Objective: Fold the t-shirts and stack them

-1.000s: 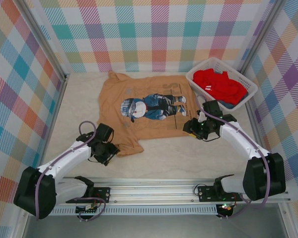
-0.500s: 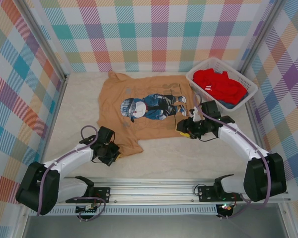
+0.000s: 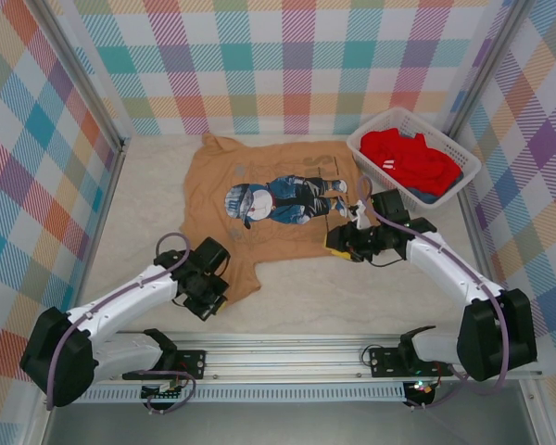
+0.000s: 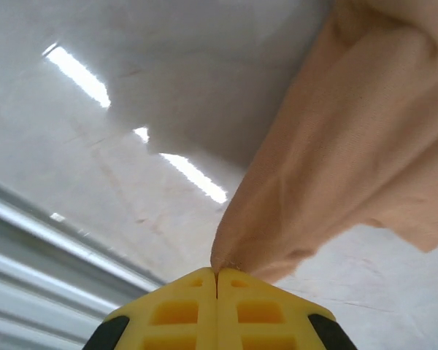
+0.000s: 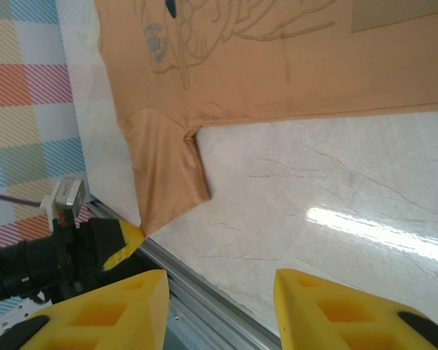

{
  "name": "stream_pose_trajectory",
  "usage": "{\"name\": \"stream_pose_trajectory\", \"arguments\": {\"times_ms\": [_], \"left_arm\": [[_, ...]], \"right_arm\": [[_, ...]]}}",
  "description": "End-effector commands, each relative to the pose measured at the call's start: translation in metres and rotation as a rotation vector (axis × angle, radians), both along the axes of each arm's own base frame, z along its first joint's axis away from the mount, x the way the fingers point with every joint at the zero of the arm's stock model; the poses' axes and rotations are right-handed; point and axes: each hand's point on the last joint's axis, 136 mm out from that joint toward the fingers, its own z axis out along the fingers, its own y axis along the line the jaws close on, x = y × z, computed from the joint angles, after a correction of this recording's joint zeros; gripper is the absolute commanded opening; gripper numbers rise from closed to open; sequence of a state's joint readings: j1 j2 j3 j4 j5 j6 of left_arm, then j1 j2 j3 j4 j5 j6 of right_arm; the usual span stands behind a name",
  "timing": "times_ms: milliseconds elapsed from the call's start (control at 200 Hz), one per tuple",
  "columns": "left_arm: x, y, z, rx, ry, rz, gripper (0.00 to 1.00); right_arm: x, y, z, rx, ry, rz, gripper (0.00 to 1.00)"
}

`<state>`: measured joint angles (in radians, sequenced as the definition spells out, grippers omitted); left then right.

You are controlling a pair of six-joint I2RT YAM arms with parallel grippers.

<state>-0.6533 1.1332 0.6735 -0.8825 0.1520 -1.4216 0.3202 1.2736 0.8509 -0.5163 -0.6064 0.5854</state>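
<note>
Step in hand: straightening the near sleeve of the tan-orange t-shirt (image 3: 287, 236), before the first fold. The shirt lies spread print-up on the table (image 3: 352, 287), collar toward the left wall, hem toward the right. The red t-shirt (image 3: 410, 159) is bunched in the white lattice basket (image 3: 375, 125) at the far right, unfolded. The left gripper (image 4: 217, 277) has its jaws shut on the tip of the near sleeve; in the left wrist view the cloth rises out of the closed yellow fingertips, pulled into a taut cone. The right gripper (image 5: 219, 292) sits at the near corner of the hem, jaws apart with nothing between them; its wrist view looks along the shirt's near edge toward the held sleeve. Judgement: the near sleeve is still being straightened, so the task is at an early stage. The next move calls for the left jaws to open and leave the straightened sleeve on the table. Risk: uneven lift would skew the fold line.
</note>
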Motion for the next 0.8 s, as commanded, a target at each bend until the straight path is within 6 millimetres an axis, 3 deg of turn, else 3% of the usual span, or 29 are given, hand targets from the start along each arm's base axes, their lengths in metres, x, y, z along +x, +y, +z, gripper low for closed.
{"name": "stream_pose_trajectory", "arguments": {"times_ms": [0,20,80,115,175,260,325,380,460,675,795], "left_arm": [[-0.02,0.012,-0.003,0.094,0.078,0.051,0.0],[-0.019,0.011,-0.004,0.091,0.077,0.05,0.02],[-0.014,0.005,-0.007,0.069,0.062,0.031,0.29],[-0.009,0.002,-0.005,0.064,0.042,0.011,0.38],[-0.001,0.004,0.009,0.099,0.007,-0.027,0.44],[0.018,0.016,0.042,0.206,-0.061,-0.102,0.51],[0.035,0.021,0.057,0.233,-0.093,-0.118,0.52],[0.048,0.023,0.054,0.204,-0.093,-0.082,0.48],[0.082,0.023,0.045,0.151,-0.158,0.001,0.41],[0.158,0.019,-0.002,0.101,-0.157,0.117,0.38],[0.173,0.04,-0.027,0.196,-0.067,0.086,0.38]], "right_arm": [[0.001,-0.006,-0.004,-0.051,-0.001,-0.003,0.42],[0.002,-0.008,-0.005,-0.068,0.0,-0.01,0.42],[0.001,-0.014,-0.012,-0.111,0.015,-0.029,0.43],[0.002,-0.018,-0.015,-0.135,0.018,-0.042,0.43],[0.005,-0.025,-0.019,-0.179,0.022,-0.07,0.44],[0.011,-0.032,-0.023,-0.227,0.015,-0.106,0.43],[0.018,-0.038,-0.026,-0.262,0.007,-0.139,0.42],[0.024,-0.046,-0.029,-0.298,-0.004,-0.179,0.41],[0.037,-0.056,-0.034,-0.325,-0.028,-0.247,0.38],[0.077,-0.072,-0.041,-0.364,-0.1,-0.343,0.3],[0.078,-0.08,-0.046,-0.404,-0.06,-0.368,0.29]]}}
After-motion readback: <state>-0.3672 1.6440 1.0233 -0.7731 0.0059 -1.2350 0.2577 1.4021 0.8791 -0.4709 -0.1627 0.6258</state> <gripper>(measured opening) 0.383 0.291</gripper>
